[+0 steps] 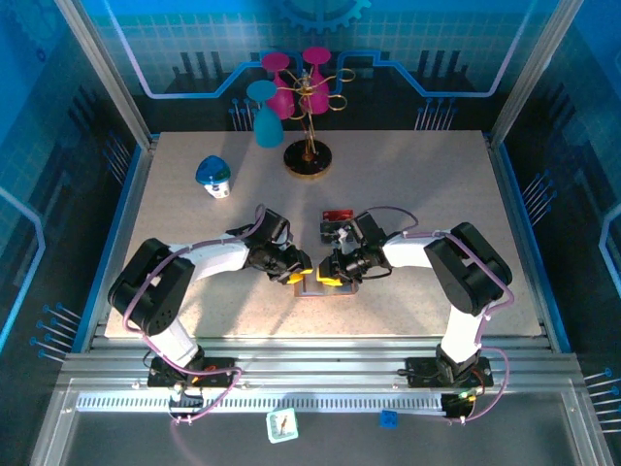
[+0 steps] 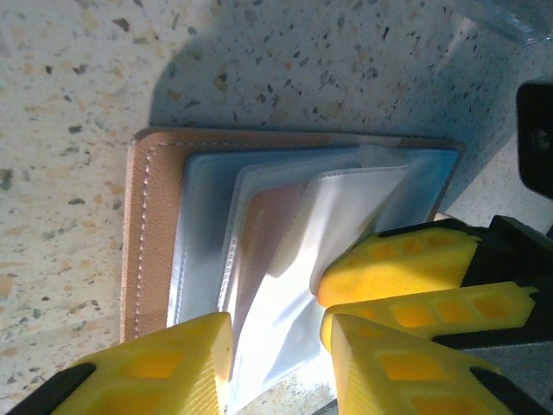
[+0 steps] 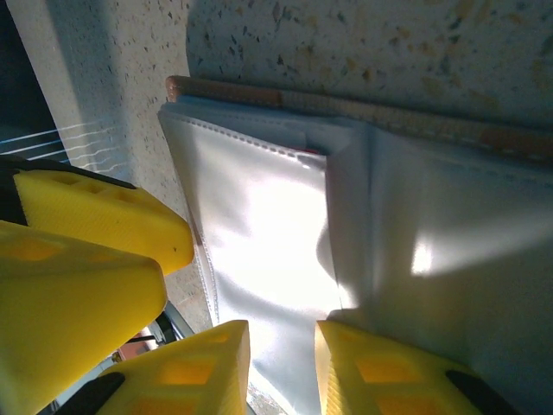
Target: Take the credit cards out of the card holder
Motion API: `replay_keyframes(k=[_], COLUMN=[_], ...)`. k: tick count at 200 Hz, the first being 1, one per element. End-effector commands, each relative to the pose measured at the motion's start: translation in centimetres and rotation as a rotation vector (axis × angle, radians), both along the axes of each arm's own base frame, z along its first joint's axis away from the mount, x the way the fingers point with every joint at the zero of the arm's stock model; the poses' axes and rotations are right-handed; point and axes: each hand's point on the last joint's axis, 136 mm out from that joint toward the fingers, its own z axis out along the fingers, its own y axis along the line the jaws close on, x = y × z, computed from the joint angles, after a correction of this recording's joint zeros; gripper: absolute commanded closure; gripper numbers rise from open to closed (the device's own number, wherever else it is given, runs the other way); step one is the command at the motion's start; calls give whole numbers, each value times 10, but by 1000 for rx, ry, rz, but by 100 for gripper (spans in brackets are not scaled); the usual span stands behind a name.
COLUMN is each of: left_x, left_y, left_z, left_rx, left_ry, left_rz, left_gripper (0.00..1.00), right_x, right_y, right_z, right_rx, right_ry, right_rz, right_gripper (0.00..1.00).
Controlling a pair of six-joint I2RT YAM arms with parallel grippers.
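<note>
The salmon-brown card holder (image 1: 312,286) lies open on the table between both arms, its clear sleeves (image 2: 285,259) fanned up from the brown rim (image 2: 143,233). My left gripper (image 2: 281,367) is open and straddles the near edge of the sleeves. From the other side my right gripper (image 3: 282,367) is open by a narrow gap with a pale sleeve (image 3: 259,225) between its fingers. Its right finger (image 3: 389,372) rests at a fold of the sleeve. A red card (image 1: 337,216) lies on the table just behind the right gripper. Dark cards are hidden.
A gold stand with pink and blue cups (image 1: 306,97) rises at the back centre. A blue and white object (image 1: 213,177) sits at the back left. A clear plastic edge (image 2: 510,17) lies beyond the holder. Metal rails border the near edge (image 1: 310,369).
</note>
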Motion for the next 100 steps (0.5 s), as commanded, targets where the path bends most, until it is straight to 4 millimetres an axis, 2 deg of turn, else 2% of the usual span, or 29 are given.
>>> replay_keyframes(k=[1,100], left_x=[1,1], left_y=[-1,-6], left_z=[-3,-11], left_rx=[11,-14], left_ry=[15,34], left_rz=[14,10], left_gripper=[62,70], right_x=[-8,-10], right_y=[-9,-8], right_z=[-14,-16], right_rx=[-34,-20], right_ry=[58,68], right_rz=[-19,-29], right_gripper=[73,75])
